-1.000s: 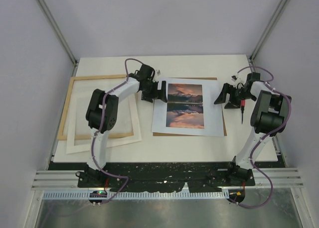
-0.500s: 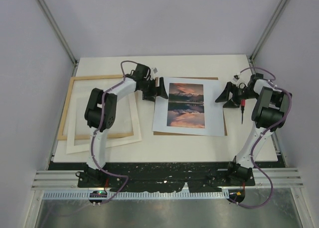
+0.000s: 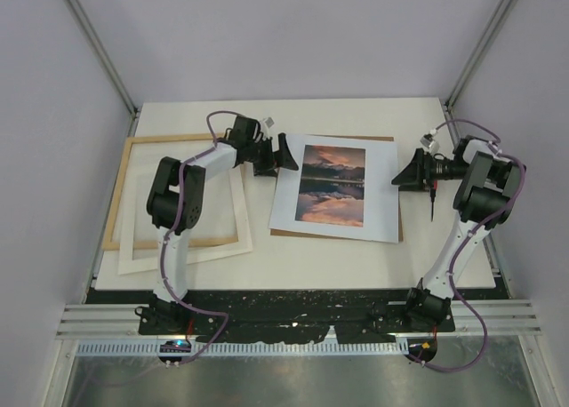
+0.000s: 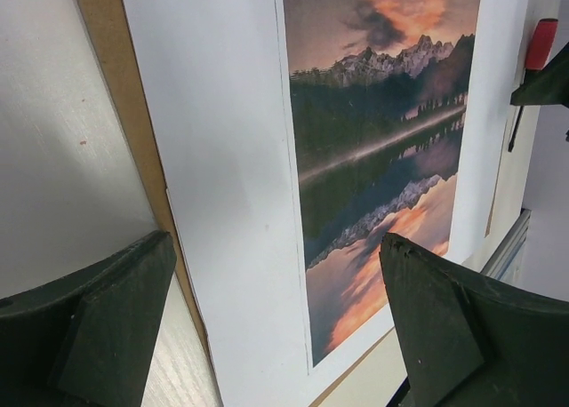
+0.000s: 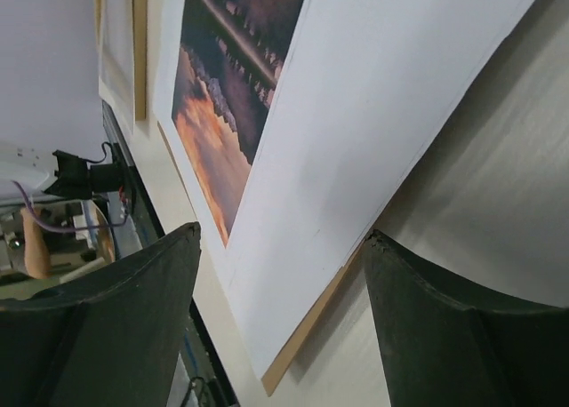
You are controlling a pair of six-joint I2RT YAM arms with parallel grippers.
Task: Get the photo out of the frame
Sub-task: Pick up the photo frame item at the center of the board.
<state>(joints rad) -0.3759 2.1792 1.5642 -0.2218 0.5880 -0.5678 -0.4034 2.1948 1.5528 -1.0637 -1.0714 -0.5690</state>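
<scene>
At table centre, the photo (image 3: 334, 192) lies on a brown backing board (image 4: 111, 87) tilted up at its right side, turned slightly askew so that strips of board show past its edges. It is fully out of the frame (image 3: 169, 138), which lies well apart at the left of the table (image 3: 356, 265) with a white mat (image 3: 240, 207) overlapping its near right corner. The left gripper (image 3: 286, 155) hangs at the photo's far left edge, fingers spread wide and holding nothing. The right gripper (image 3: 407, 171) hangs at the photo's right edge, fingers likewise parted and empty. A red-handled screwdriver (image 3: 432, 201) lies just right of the board.
</scene>
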